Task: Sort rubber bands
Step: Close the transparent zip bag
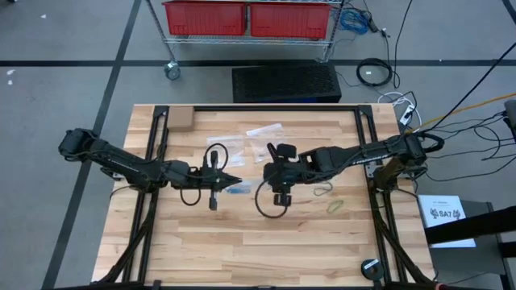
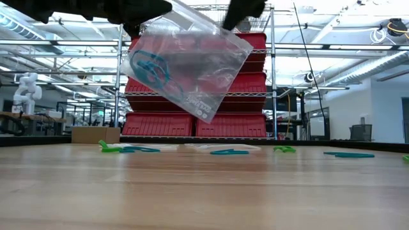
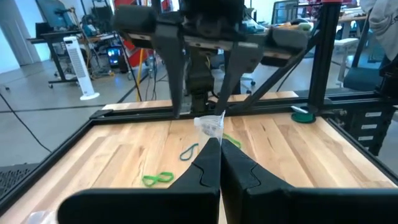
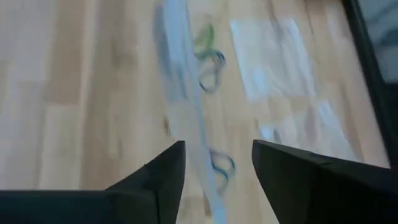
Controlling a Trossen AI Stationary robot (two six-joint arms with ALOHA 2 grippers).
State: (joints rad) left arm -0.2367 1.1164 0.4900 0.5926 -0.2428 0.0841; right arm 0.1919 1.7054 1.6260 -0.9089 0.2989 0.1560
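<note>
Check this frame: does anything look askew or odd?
The clear bag hangs tilted above the table, pinched at one corner by the shut left gripper. Blue rubber bands sit inside it. The right gripper stands open beside it, holding nothing. Other bands lie loose on the table.

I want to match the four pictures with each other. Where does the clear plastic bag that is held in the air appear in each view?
High view: the clear plastic bag is at the centre, at the tip of the left hand.
Low view: upper centre, hanging above the table.
Left wrist view: centre, one corner pinched in that hand.
Right wrist view: centre, a pale strip seen edge-on.
Shared landmark: the wooden table.
</note>
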